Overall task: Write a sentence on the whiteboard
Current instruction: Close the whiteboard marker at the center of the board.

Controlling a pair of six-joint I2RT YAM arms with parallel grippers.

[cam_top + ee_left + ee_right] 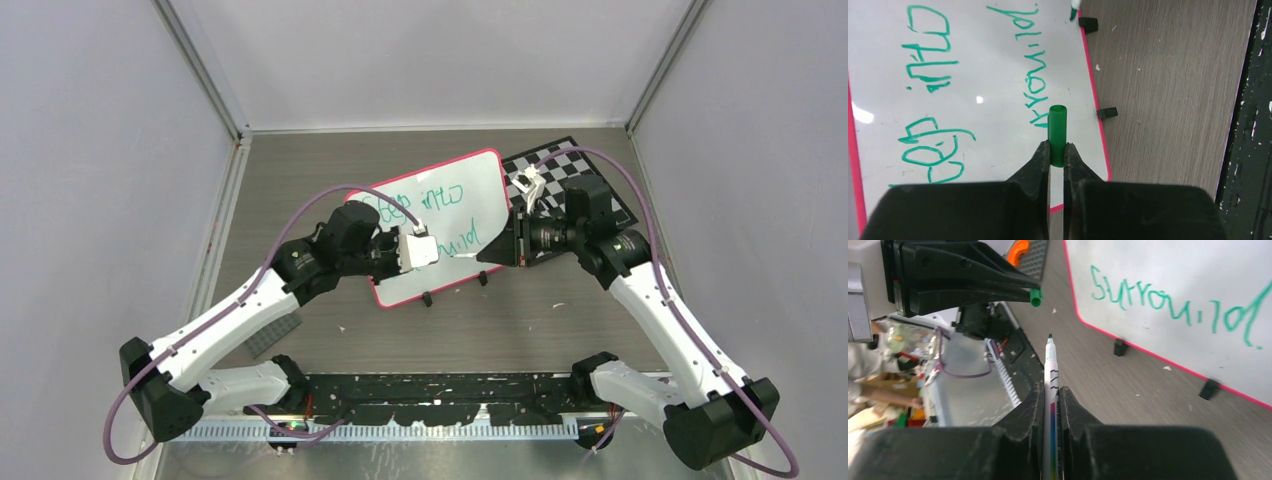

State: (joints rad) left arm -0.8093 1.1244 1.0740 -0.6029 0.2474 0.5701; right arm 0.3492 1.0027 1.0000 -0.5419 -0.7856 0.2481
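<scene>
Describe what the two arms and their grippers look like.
The left arm and right arm have white link shells with black joints and bases. A purple cable runs along each. The left gripper and right gripper are matte black, with fingers tapering to narrow tips.

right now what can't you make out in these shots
- Top view: the sentence is too small to read, partly behind the left arm.
- Left wrist view: the whiteboard is cut off top and left.
- Right wrist view: the rear of the marker is hidden inside the right gripper.
</scene>
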